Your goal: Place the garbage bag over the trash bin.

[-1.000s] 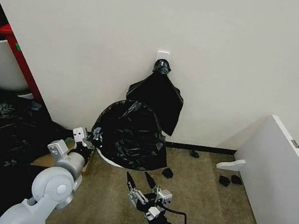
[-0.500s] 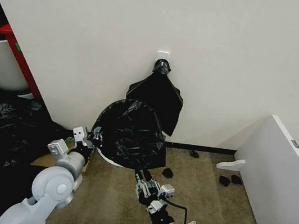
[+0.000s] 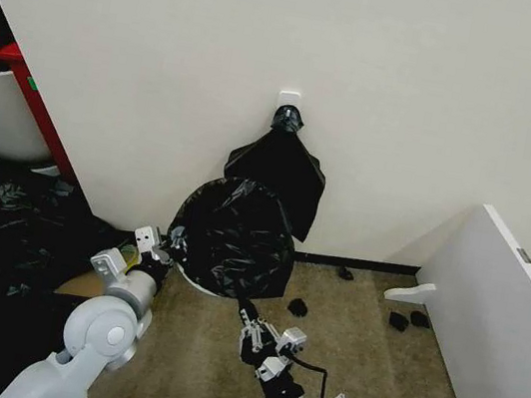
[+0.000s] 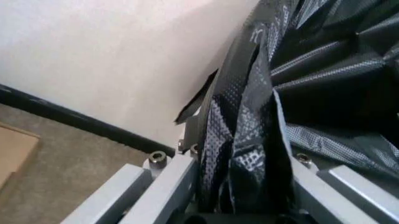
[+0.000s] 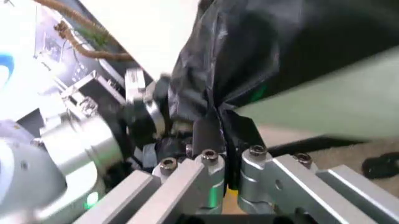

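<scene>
Here both our claws pinch the garbage bag [image 3: 234, 237] stretched over the trash bin [image 5: 324, 93] against the wall: left claw [image 3: 169, 247] at its side, right claw [image 3: 249, 316] at its lower hem. Pulling unevenly could tear the thin film or tip the bin.

Brown carpet floor [image 3: 355, 334] carries the trash bin [image 3: 194, 283], small black scraps [image 3: 298, 307] nearby.

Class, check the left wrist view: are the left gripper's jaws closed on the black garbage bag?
Yes, the left gripper has its jaws clamped on a fold of the garbage bag.
</scene>
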Available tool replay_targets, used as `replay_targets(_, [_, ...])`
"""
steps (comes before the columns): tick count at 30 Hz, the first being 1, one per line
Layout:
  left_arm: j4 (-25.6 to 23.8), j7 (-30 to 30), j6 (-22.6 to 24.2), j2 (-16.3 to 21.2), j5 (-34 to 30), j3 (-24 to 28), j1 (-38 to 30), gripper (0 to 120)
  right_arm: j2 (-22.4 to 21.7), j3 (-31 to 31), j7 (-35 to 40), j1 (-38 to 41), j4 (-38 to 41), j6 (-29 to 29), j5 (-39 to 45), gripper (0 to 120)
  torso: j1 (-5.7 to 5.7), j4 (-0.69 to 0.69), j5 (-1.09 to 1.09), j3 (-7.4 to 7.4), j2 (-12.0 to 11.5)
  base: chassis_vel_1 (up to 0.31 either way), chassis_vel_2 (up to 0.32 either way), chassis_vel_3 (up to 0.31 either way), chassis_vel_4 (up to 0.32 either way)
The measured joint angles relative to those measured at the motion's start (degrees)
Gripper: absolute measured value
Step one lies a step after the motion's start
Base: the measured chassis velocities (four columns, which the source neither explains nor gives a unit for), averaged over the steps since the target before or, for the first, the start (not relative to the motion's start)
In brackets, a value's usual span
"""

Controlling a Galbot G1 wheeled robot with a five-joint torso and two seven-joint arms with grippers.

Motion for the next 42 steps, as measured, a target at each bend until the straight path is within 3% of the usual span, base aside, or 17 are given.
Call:
replay_targets(9, [-1.02, 0.15, -3.35, -1.20, -5.33, -0.51, -0.17, 1, -0.74, -0.68, 0.31, 1.86, -4.36, -1.86, -5.48, 0, 0.00, 0.00, 0.00, 0.00, 0.00, 0.000, 0.000, 0.000, 0.000])
replay_targets(11, [-1.93, 0.14, -3.46, -1.21, -6.91, -0.84, 0.02, 1, -0.79, 0.46, 0.70, 3.47, -8.25, -1.45, -11.27, 0, 0.00, 0.00, 0.00, 0.00, 0.00, 0.000, 0.000, 0.000, 0.000])
replay_targets(13, [-2.03, 0.13, -3.42, -1.21, -6.93, -0.84, 0.06, 1, -0.78, 0.56, 0.72, 3.62, -8.60, -1.37, -11.71, 0, 0.00, 0.00, 0.00, 0.00, 0.00, 0.000, 0.000, 0.000, 0.000])
replay_targets(19, [-3.73, -0.01, -2.23, 0.11, -2.30, -0.90, 0.97, 1, -0.25, 4.72, 3.21, 9.67, -18.44, 3.11, -22.80, 0, 0.00, 0.01, 0.01, 0.00, 0.00, 0.000, 0.000, 0.000, 0.000])
replay_targets(25, [-3.57, 0.27, -2.99, 0.94, 0.67, -0.80, 1.36, 1, -0.62, 5.95, 7.27, 11.16, -21.38, 7.28, -31.10, 0, 0.00, 0.01, 0.01, 0.00, 0.00, 0.000, 0.000, 0.000, 0.000])
replay_targets(26, [-3.01, 0.57, -3.72, 1.02, 1.56, -0.54, 1.37, 1, -0.92, 6.21, 7.64, 10.92, -21.32, 8.03, -31.83, 5, 0.00, 0.01, 0.01, 0.00, 0.00, 0.000, 0.000, 0.000, 0.000])
replay_targets(29, [-0.29, 1.96, -7.61, 1.30, 7.32, 1.60, 1.62, 1, -2.53, 6.75, 12.40, 7.89, -16.86, 6.11, -27.39, 19, 0.00, -0.01, -0.01, 0.00, 0.00, 0.000, 0.000, 0.000, 0.000])
replay_targets(30, [-0.29, 1.96, -7.61, 1.30, 7.32, 1.60, 1.62, 1, -2.53, 6.75, 12.40, 7.89, -16.86, 6.11, -27.39, 19, 0.00, -0.01, -0.01, 0.00, 0.00, 0.000, 0.000, 0.000, 0.000])
replay_targets(33, [2.01, 3.65, -11.76, 1.19, 14.01, 4.08, 2.11, 1, -2.84, 6.99, 33.82, 5.22, -7.56, -5.47, -22.61, 33, 0.00, -0.02, -0.02, 0.00, 0.01, 0.000, 0.000, 0.000, 0.000])
replay_targets(34, [2.01, 3.65, -11.76, 1.19, 14.01, 4.08, 2.11, 1, -2.84, 6.99, 33.82, 5.22, -7.56, -5.47, -22.61, 33, 0.00, -0.02, -0.02, 0.00, 0.01, 0.000, 0.000, 0.000, 0.000])
replay_targets(36, [2.94, 4.34, -13.32, 1.09, 17.02, 4.98, 2.34, 1, -2.41, 7.11, 42.50, 4.48, -2.04, -7.58, -17.56, 41, 0.00, -0.01, -0.01, 0.00, 0.01, 0.000, 0.000, 0.000, 0.000])
replay_targets(38, [3.46, 4.76, -14.20, 1.04, 19.18, 5.44, 2.65, 1, -2.39, 7.05, 44.14, 3.69, 2.47, -7.43, -14.98, 46, 0.00, 0.00, -0.01, 0.00, 0.01, 0.000, 0.000, 0.000, 0.000])
replay_targets(41, [4.87, 5.93, -16.49, 0.92, 23.87, 6.15, 3.26, 1, -3.63, 4.70, 37.02, 1.89, 11.19, -6.36, -13.58, 63, 0.00, 0.01, 0.00, 0.00, 0.01, 0.000, 0.000, 0.000, 0.000])
replay_targets(42, [4.87, 5.93, -16.49, 0.92, 23.87, 6.15, 3.26, 1, -3.63, 4.70, 37.02, 1.89, 11.19, -6.36, -13.58, 63, 0.00, 0.01, 0.00, 0.00, 0.01, 0.000, 0.000, 0.000, 0.000])
